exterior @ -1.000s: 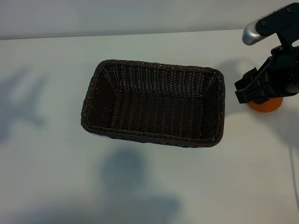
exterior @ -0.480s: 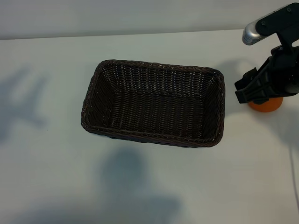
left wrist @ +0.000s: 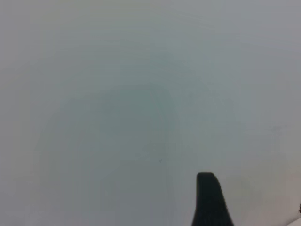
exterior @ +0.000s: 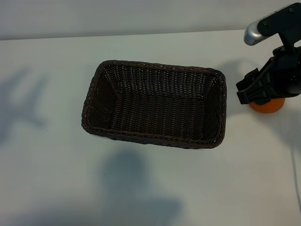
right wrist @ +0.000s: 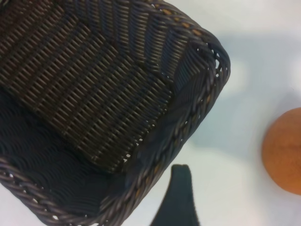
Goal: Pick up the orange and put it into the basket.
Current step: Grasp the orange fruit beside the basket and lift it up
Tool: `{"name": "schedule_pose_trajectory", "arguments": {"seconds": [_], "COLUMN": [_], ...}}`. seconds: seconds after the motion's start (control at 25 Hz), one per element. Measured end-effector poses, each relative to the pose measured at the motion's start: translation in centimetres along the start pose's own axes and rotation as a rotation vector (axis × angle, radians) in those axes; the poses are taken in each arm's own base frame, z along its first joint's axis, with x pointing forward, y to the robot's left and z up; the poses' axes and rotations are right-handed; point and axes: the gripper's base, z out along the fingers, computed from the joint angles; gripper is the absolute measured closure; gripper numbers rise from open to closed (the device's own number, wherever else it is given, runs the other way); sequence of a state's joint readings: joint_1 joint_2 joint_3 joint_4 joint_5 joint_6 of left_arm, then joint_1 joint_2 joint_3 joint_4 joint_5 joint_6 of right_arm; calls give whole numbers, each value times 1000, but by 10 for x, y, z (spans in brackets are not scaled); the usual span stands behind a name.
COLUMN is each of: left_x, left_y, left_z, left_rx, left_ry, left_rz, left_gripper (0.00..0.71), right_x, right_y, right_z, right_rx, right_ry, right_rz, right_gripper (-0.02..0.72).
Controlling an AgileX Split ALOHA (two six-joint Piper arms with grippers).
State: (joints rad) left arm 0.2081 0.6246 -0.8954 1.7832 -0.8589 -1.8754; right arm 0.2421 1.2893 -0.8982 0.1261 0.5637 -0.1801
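Where the pale surface [exterior: 51, 179] carries soft shadows, the basket [exterior: 154, 103] sits mid-surface, long axis running left to right; the right gripper [exterior: 256, 89] hangs tilted downward over the orange [exterior: 267, 106], just right of the basket, jaws wide apart and holding nothing; the left gripper [left wrist: 244, 207] shows one finger, jaws open, empty.

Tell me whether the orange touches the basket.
Apart. The exterior view shows bare table between the orange and the basket; the right wrist view shows the gap too.
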Motion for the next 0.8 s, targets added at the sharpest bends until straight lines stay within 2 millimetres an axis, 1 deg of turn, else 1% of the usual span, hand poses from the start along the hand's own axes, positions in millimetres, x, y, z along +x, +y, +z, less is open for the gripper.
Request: {"name": "schedule_pose_trajectory", "arguments": {"seconds": [0.28,0.8], "left_x": [0,-3], "left_y": [1,11], "left_z": [0,-1], "left_rx": [-6,-123], "left_ry": [-2,-34], "left_rz": [-29,66], "left_gripper": [231,231], "right_x": [0,0], "right_y": [0,0], "right_z": [0,0], "right_rx": [0,0], "right_ry": [0,0], "right_rz": [3,3], "right_gripper": [109,109]}}
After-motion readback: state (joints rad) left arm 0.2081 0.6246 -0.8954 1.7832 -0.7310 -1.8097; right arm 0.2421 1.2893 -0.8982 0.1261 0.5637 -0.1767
